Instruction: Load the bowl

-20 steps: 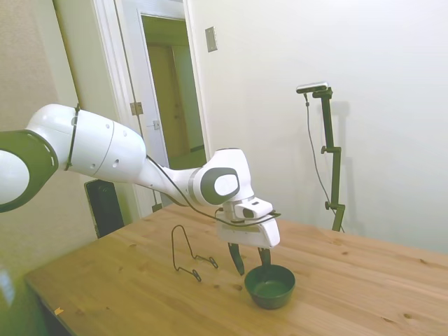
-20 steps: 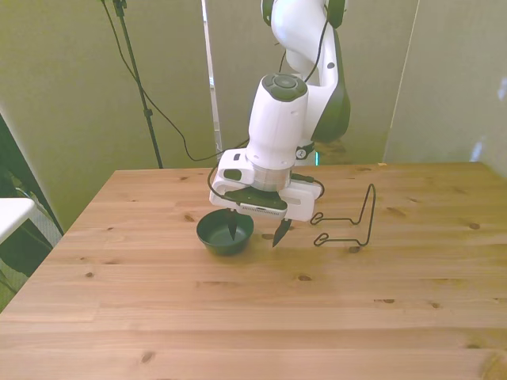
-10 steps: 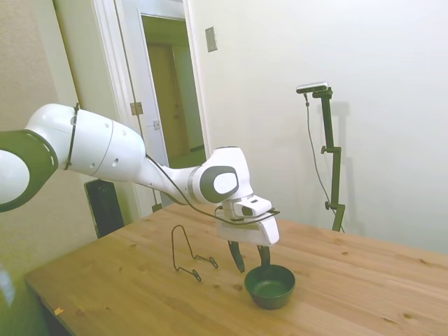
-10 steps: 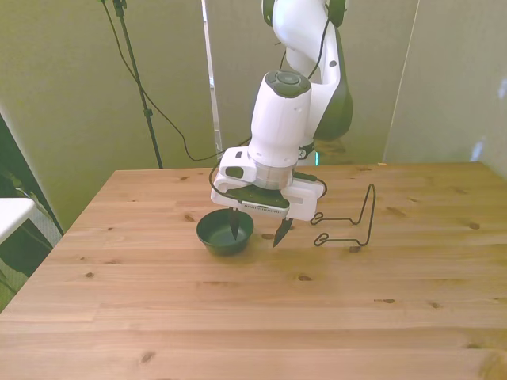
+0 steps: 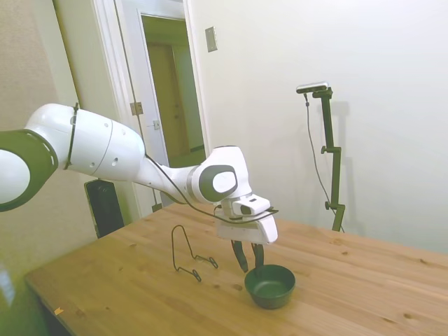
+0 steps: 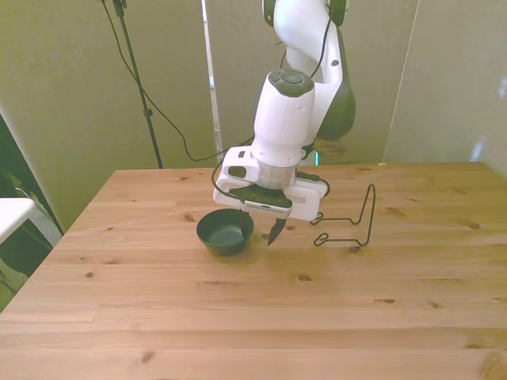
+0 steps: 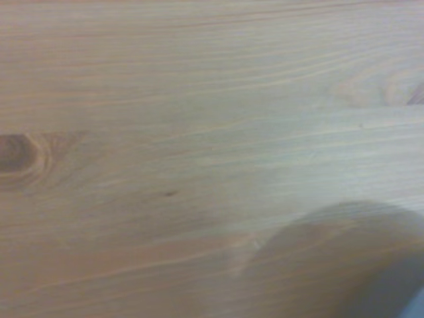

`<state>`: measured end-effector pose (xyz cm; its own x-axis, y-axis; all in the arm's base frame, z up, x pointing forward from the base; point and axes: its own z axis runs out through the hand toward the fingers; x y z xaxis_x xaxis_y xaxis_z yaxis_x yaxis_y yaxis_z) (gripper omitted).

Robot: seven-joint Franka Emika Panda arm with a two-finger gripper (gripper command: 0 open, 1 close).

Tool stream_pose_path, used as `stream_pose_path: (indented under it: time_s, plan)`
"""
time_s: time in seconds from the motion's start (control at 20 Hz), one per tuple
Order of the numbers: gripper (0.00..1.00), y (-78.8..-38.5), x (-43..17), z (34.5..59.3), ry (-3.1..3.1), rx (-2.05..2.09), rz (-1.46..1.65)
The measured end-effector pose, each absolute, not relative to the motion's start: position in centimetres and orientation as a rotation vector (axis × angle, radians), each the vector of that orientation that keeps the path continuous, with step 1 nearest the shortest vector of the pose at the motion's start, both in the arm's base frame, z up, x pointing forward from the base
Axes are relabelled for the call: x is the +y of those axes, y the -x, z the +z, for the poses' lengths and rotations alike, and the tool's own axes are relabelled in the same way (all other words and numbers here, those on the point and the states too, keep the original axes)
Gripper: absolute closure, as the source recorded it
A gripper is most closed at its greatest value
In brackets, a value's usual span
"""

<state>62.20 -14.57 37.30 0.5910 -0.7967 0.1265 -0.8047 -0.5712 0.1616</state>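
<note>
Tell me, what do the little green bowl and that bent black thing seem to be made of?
The bowl looks like matte plastic or glazed ceramic: smooth, evenly dark green, no shine. The rack seems thin black metal wire, bent into loops. The table is pale knotty wood.

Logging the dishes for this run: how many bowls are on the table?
1. The dark green bowl sits on the wooden table, on the front view's left of the wire rack, beside the gripper. No others appear.
</note>
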Motion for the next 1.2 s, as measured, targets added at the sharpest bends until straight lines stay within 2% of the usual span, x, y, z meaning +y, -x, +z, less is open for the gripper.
stream_pose_path:
  time_s: [0.5,0.65,0.8,1.05,1.2]
  plan:
    - [1.00,-62.1,-14.5,37.6,-2.614,-1.339,0.049]
    - [1.00,-62.0,-14.3,38.4,-2.630,-1.364,0.049]
    - [1.00,-61.1,-14.2,41.6,-2.707,-1.429,0.016]
    - [1.00,-56.6,-14.5,49.6,-2.955,-1.439,-0.063]
    - [1.00,-54.3,-14.9,52.4,-3.124,-1.397,-0.153]
